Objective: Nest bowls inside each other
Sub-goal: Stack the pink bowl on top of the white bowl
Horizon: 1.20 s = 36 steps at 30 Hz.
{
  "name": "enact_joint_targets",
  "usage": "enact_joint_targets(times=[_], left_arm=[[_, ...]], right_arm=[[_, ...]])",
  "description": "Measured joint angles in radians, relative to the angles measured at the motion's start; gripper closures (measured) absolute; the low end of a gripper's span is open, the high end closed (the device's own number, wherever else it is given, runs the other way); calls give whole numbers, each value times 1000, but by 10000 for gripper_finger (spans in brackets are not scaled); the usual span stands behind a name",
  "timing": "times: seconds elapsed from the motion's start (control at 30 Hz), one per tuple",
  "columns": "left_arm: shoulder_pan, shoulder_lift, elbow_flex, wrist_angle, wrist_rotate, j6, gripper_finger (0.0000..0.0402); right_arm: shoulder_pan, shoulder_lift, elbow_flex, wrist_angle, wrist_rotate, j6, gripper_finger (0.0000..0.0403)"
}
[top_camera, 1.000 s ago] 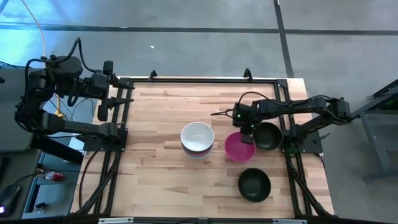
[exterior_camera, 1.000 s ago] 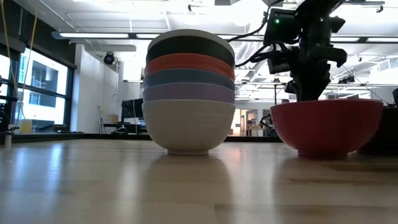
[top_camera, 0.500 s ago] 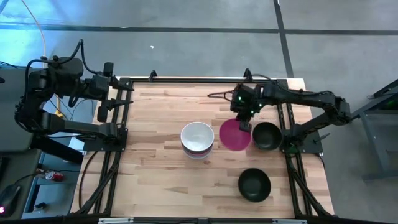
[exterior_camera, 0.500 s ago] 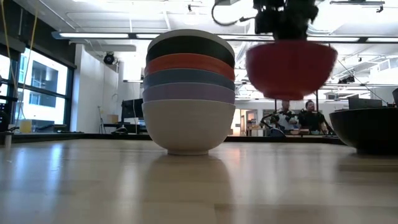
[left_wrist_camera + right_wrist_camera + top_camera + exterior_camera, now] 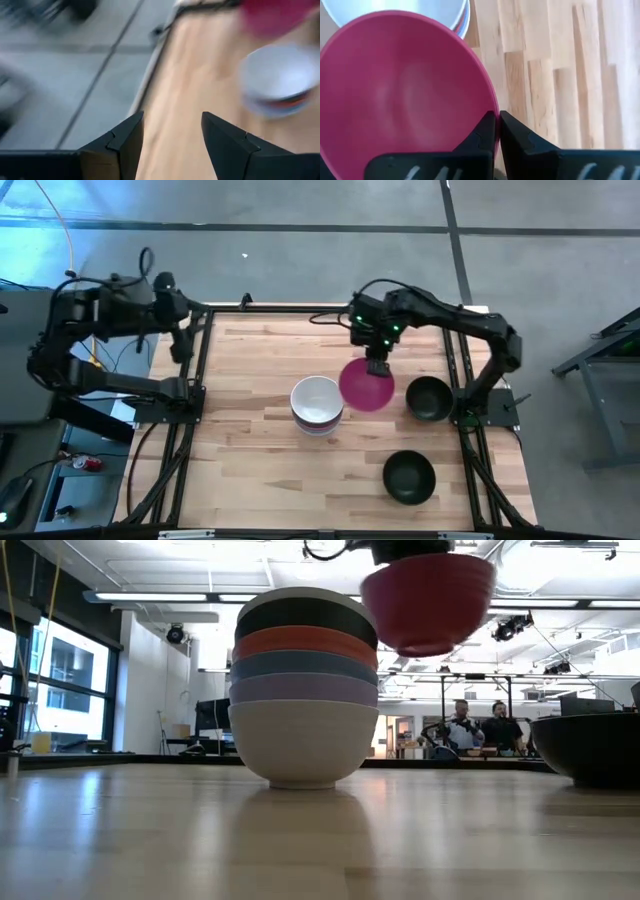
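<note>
**Magenta bowl held aloft beside the stack**

My right gripper [image 5: 378, 368] is pinched tight on the rim of the round magenta plastic bowl [image 5: 366, 386], one finger inside the wall and one outside. I have that bowl in the air near the middle of the light wooden slat table [image 5: 260, 450], just beside the stack of nested bowls [image 5: 318, 405] and not touching it. In the low view the magenta bowl [image 5: 428, 602] hangs tilted, its base level with the upper bowls of the stack [image 5: 304, 685].

That stack stands near the table's centre. From above I see only its white top bowl; the low view shows the layers from the side: cream at the bottom, then lavender, blue, red-pink and black.

Toward the table's right edge sit two loose round black bowls, well apart from the stack: one [image 5: 429, 398] near the right arm's base, the other [image 5: 409, 477] nearer the front right corner. Only the first black bowl [image 5: 590, 748] shows in the low view, at its far right.

The right wrist view shows the grip closely: the dark fingers [image 5: 481, 135] clamp the pink rim, with the white bowl just past it.

My left gripper [image 5: 183, 340] waits off the table's left edge, jaws part open and holding nothing. Two people sit far back in the room [image 5: 480, 726].
</note>
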Motion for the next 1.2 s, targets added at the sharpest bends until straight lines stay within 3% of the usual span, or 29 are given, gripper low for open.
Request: enact_joint_targets(times=[0.33,0.47,0.57,0.73,1.2], left_arm=[[0,99,0,-200,-718,-136,216],[0,150,0,-209,-1099,-167,216],[0,190,0,-210,-1291,-138,216],[31,262,0,-206,-1307,-108,216],[66,364,0,-210,-1196,-71,216]], right_arm=[[-10,143,321,-99,-7,-42,403],[-6,166,382,-120,-7,-41,403],[0,169,391,-124,-7,-40,403],[0,169,391,-125,-8,-44,403],[4,193,390,-106,-56,-56,403]])
